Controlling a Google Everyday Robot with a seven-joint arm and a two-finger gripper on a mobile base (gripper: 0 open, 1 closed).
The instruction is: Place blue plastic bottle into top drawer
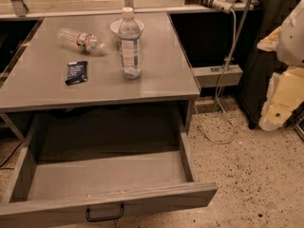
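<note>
One bottle [129,44] upright (hand [282,91] at right).

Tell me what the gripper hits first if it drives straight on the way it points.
The gripper sits at the right edge, apparently angled down-left. Straight on, it would likely meet the speckled floor near the cable, not the blue plastic bottle; depth is unclear.

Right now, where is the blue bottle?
In the camera view, the blue bottle stands upright on the table, right of centre, just in front of a white bowl. The gripper is at the right edge, off the table.
</note>
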